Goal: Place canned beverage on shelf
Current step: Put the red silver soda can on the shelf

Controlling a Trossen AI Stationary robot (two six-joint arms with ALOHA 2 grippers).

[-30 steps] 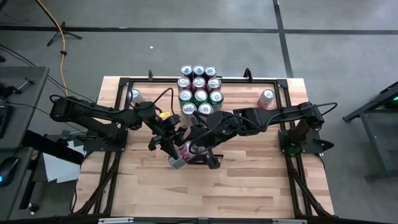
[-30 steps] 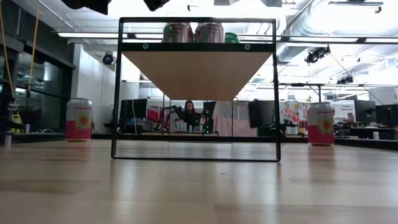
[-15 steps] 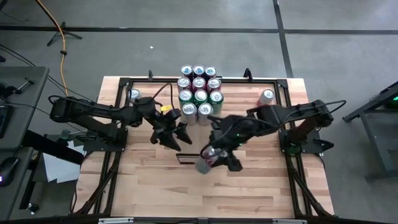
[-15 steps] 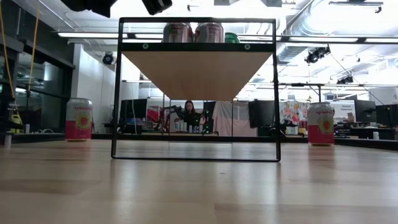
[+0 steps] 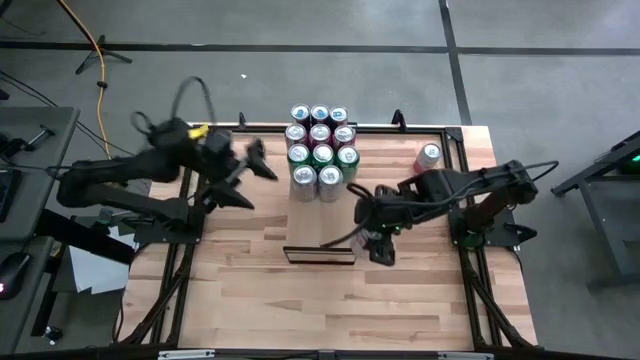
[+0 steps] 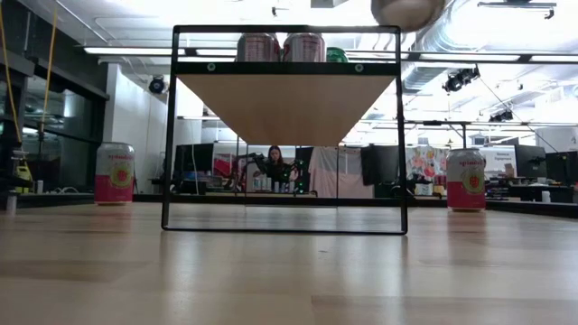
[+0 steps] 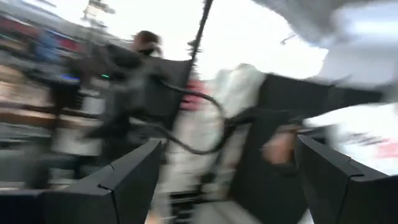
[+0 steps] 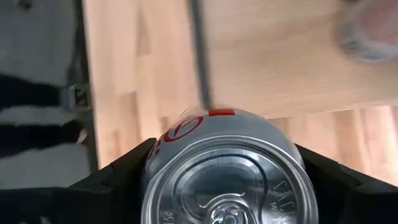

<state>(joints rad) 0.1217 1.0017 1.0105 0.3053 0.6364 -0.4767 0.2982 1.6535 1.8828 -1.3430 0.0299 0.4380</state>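
A silver canned beverage with red print [image 8: 229, 177] is held by my right gripper [image 5: 378, 240], which is shut on it, just right of the shelf's near end. In the low view the can's bottom [image 6: 406, 11] shows at the top, beside the shelf's right post. The shelf [image 6: 287, 101] is a pale raised panel in a dark frame; several cans [image 5: 320, 150] stand on its far end. My left gripper [image 5: 255, 168] is open over the table's far left with nothing between its fingers [image 7: 127, 180]. My right gripper pinches the can between its two fingers, on opposite sides of the wall near the top end [image 8: 151, 163]. The fingers come from above, slanting down. The can hangs below them, lifted clear of table and shelf, its pull-tab lid facing the wrist.
One pink can [image 6: 115, 173] stands on the table left of the shelf and another [image 5: 428, 157] at the far right. Dark rails [image 5: 470, 250] frame the tabletop. Bare wood lies in front of the shelf's near frame [image 5: 320, 256].
My left gripper has opened and let go of the can, then risen and drawn back toward the table's far left. My right gripper has carried the can from the shelf's near end toward the right and tipped downward, so the can has turned from lying sideways to nearly upright.
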